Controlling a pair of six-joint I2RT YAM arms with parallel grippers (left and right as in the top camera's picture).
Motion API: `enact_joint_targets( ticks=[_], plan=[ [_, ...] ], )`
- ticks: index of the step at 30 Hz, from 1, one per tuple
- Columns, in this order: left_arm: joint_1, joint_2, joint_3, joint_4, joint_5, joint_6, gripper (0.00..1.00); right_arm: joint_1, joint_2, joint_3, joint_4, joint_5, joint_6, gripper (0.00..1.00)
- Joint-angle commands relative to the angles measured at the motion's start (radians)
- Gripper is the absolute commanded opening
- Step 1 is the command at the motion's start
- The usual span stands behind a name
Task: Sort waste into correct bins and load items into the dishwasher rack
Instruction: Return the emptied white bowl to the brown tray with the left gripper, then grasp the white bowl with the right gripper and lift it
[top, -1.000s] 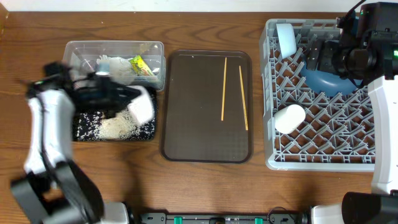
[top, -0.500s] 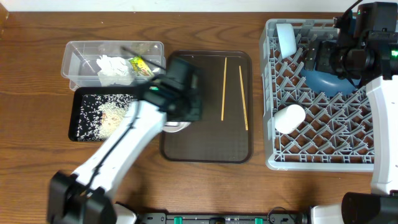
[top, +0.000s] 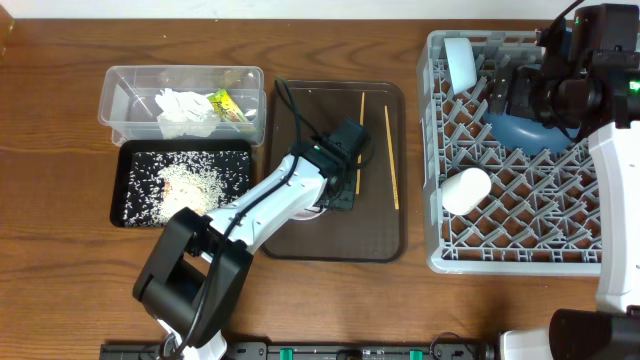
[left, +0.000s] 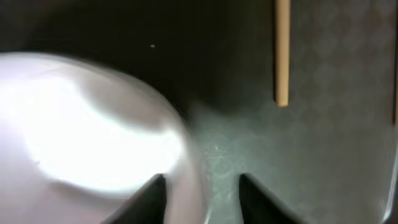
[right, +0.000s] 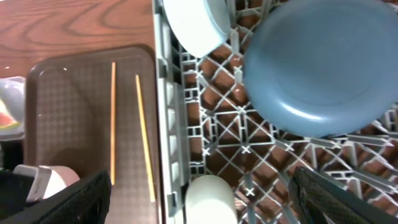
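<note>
While the left gripper (top: 336, 195) hangs over the brown tray (top: 380, 235), chopsticks (top: 361, 130) lie lengthwise just right of it. Left wrist: parted fingers (left: 152, 193) straddle the rim of the white bowl (left: 93, 124) there. Right wrist: right gripper (right: 199, 200), open and empty, above the rack (right: 205, 143).

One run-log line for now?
left end effector: open, at small white bowl on brown tray | right end effector: open, empty, above rack

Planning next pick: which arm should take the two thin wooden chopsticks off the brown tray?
Likely left: left gripper is over that tray beside the chopsticks; right gripper hangs over the grey plastic rack.
</note>
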Motion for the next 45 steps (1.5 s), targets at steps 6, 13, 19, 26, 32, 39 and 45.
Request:
enact_joint_targets(
  ticks=[6,13,19,26,32,39,45],
  plan=[
    [0.086,-0.135,0.115,-0.090,-0.020,-0.035,0.53,0.090,0.000,-0.043,0.072,-0.089,0.023,0.87],
    [0.302,-0.404,0.167,-0.218,-0.021,-0.043,0.79,0.266,0.004,-0.188,0.257,-0.111,0.085,0.84],
    [0.551,-0.526,0.166,-0.300,-0.021,-0.030,0.82,0.457,0.056,-0.301,0.425,-0.105,0.165,0.79],
    [0.652,-0.502,0.150,-0.344,-0.021,0.096,0.82,0.627,0.209,-0.306,0.477,0.011,0.230,0.66],
    [0.652,-0.447,0.146,-0.347,-0.021,0.192,0.82,0.668,0.330,-0.306,0.461,0.053,0.245,0.49],
    [0.652,-0.387,0.147,-0.348,-0.024,0.194,0.82,0.679,0.421,-0.306,0.454,0.020,0.243,0.35],
    [0.652,-0.360,0.146,-0.351,-0.024,0.194,0.88,0.682,0.430,-0.306,0.462,0.021,0.240,0.16]
  ],
)
